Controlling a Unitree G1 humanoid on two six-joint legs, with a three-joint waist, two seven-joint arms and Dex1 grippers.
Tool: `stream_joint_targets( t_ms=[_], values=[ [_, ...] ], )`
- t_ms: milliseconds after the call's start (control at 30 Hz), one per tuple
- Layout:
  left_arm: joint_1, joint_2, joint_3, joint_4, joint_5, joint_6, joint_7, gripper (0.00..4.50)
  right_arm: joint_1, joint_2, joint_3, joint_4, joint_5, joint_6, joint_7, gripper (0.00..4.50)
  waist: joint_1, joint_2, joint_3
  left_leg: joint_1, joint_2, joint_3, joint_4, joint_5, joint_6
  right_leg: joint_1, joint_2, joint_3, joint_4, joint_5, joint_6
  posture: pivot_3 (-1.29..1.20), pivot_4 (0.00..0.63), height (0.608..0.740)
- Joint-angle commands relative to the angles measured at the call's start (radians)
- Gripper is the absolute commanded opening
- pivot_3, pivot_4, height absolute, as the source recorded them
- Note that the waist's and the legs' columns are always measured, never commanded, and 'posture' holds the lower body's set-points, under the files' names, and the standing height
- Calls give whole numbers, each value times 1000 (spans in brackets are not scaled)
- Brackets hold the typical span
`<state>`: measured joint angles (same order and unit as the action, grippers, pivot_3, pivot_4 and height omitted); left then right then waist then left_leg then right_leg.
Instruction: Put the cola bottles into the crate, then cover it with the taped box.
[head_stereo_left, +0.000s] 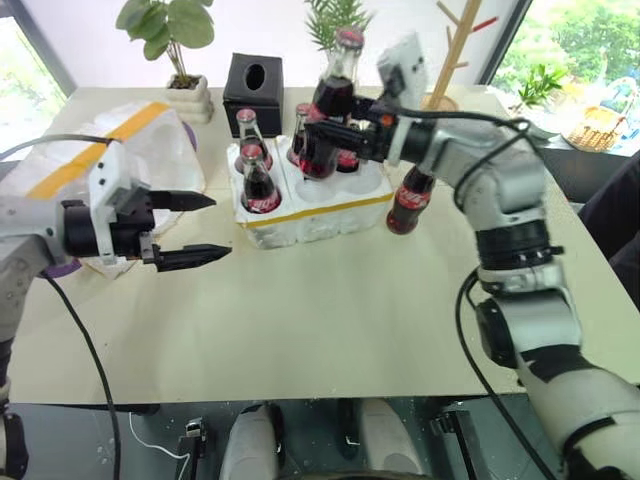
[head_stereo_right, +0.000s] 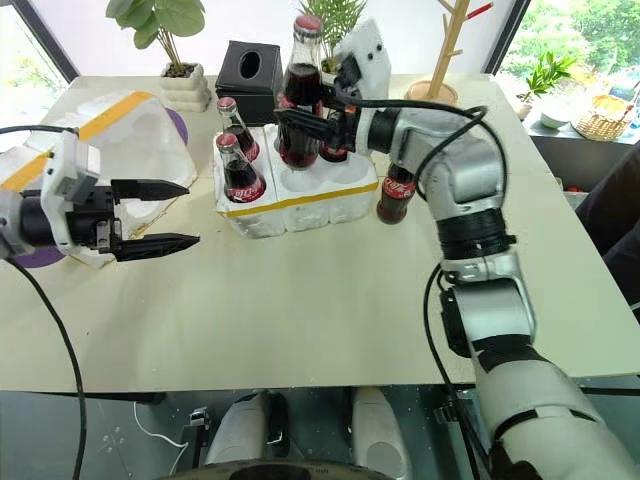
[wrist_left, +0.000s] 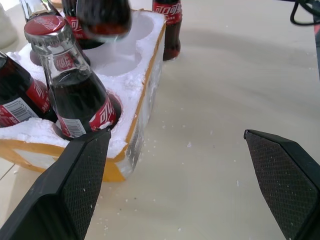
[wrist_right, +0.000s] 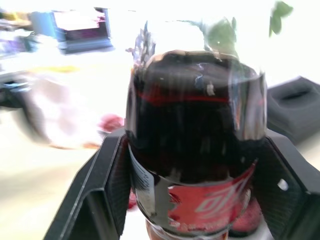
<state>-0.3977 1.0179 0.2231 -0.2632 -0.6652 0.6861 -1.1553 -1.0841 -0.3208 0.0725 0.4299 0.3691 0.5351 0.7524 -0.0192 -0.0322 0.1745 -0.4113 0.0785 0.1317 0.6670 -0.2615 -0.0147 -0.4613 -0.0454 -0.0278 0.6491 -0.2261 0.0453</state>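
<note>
White styrofoam wrapped in wide yellow tape, the taped box (head_stereo_left: 140, 140) lies near the table's (head_stereo_left: 330, 320) left edge, toward the far left corner. Just in front of it the left gripper (head_stereo_left: 190, 228) hovers above the table with its two black fingers (head_stereo_left: 188, 257) spread wide and nothing between them, pointing toward the crate.

The crate (head_stereo_left: 320, 215), a low white foam block with a thin yellow band, sits in the middle of the table's far half. Two cola bottles (head_stereo_left: 260, 180) stand upright in the wells at its left end, one behind the other. More bottles stand in its far wells, partly hidden by the right gripper, so their count cannot be told. The near wells in the crate's middle and right show bare foam.

Above the crate's middle, the right gripper (head_stereo_right: 300, 125) pinches one cola bottle (head_stereo_right: 302, 70) around its body, the fingers (wrist_right: 112, 185) pressed against either side of the glass at the red label; the bottle is upright and clear of the wells.

One last bottle (head_stereo_left: 410, 200) stands on the table just beside the crate's right end.

Behind the crate, a black tissue box (head_stereo_left: 252, 90) sits near the table's far edge.
</note>
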Motion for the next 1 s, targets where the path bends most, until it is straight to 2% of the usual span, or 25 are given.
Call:
stream_joint_targets(
  t_ms=[33, 167, 300, 733, 1000],
  values=[
    [-4, 1, 19, -30, -3, -18, 11, 4500, -50, 34, -18, 49, -27, -90, -2, 2667, 0, 0, 0, -1, 0, 0, 0, 0, 0, -1, 0, 0, 0, 0, 0, 0, 150, 740],
    [4, 3, 34, -37, -5, -19, 24, 4500, -33, 58, 7, 117, -85, -136, 1, 2667, -4, 0, 0, -5, 0, 0, 0, 0, 0, -4, 0, 0, 1, 0, 0, 0, 150, 740],
    [18, 9, 46, -42, -5, -22, 30, 4500, 1, 82, 24, 150, -121, -158, 7, 2667, -6, 0, 0, 1, 0, 0, 0, 1, -1, 0, 0, 0, 1, 0, 0, 0, 150, 740],
    [-1, 10, 14, -23, 9, -48, 30, 4500, 68, 79, 2, -58, -99, -76, 6, 2667, -19, 1, 0, 1, 1, -1, -1, 1, -1, 0, 0, 0, 1, 0, 0, 0, 150, 740],
    [-44, -13, -17, -2, 17, -58, 32, 4500, 86, 97, 81, 28, -194, -146, -4, 2667, -22, 1, 0, 0, 0, -1, -1, 1, -1, -1, 0, 0, 1, 0, 0, 0, 150, 740]
  ],
)
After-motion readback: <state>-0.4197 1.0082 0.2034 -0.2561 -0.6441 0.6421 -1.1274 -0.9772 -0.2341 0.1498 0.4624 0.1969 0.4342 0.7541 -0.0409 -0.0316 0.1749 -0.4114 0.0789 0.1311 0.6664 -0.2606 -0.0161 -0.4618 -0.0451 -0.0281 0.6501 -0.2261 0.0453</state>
